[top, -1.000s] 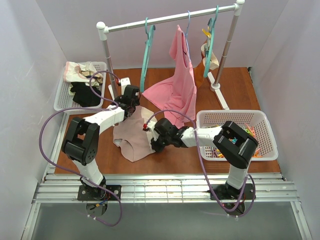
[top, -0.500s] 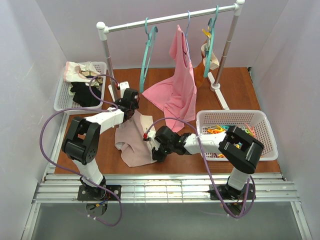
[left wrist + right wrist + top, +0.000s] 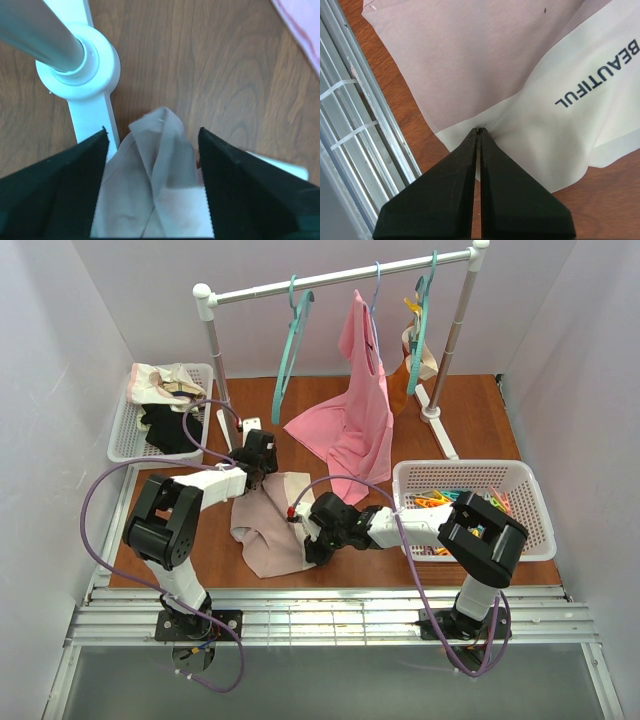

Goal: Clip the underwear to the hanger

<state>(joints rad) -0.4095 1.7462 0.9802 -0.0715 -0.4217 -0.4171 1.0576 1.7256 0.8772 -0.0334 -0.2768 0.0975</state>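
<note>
Underwear (image 3: 268, 530) lay on worktop (image 3: 470, 420), hem beside front rail (image 3: 350, 150). Left tool (image 3: 152, 137) open astride a fabric peak, rack foot (image 3: 92, 107) close. Right tool (image 3: 479, 131) closed, pinching cream strip (image 3: 560, 130) printed "BEAUTIFUL".

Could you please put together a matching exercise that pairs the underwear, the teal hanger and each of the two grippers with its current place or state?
Things:
1. underwear
2. hanger
3. left gripper
4. right gripper

Places or states:
A. hanging from the rail
B. shut, tips at the cream panel
C. lying on the table
D. open, with a fold of fabric between the fingers

Pairs: 1-C, 2-A, 3-D, 4-B
</note>
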